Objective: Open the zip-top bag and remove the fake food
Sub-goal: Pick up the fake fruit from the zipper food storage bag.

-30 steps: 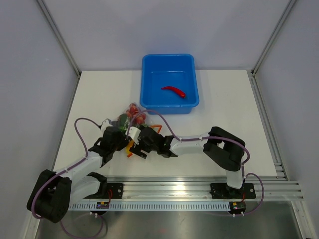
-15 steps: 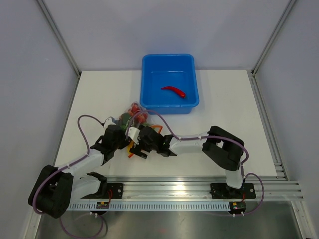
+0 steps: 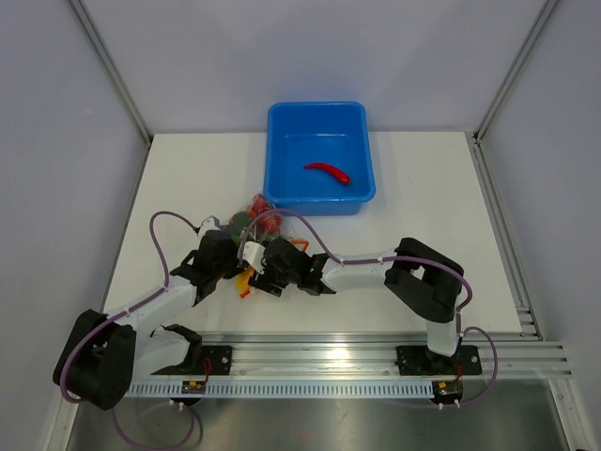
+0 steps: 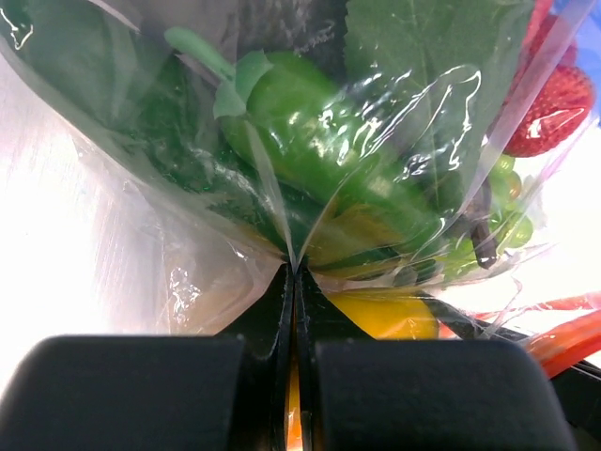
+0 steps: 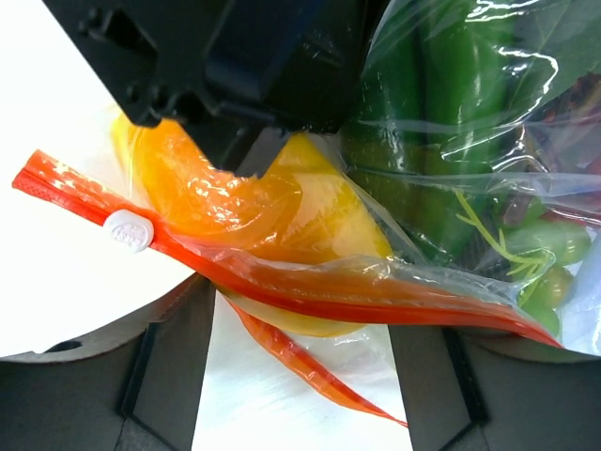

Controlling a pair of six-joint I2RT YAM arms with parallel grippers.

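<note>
The zip-top bag (image 3: 254,218) lies on the table just in front of the blue tub (image 3: 319,199). Its orange-red zip strip (image 5: 310,291) has a white slider (image 5: 129,230), and the mouth is parted. Inside it I see a green pepper (image 4: 319,150), an orange-yellow pepper (image 5: 300,216), small green grapes (image 5: 549,282) and red pieces (image 4: 554,103). My left gripper (image 4: 291,282) is shut on a fold of the bag's plastic. My right gripper (image 5: 300,376) is open, its fingers either side of the zip mouth. A red chili (image 3: 326,172) lies in the tub.
The two grippers (image 3: 246,266) sit close together at the bag's near end, almost touching. The tub stands at the back centre of the white table (image 3: 432,216). A metal rail (image 3: 376,362) runs along the near edge.
My left gripper has crept slightly right and away from me with the bag fold in it. The bag has shifted a little toward the tub. The right gripper has barely moved.
</note>
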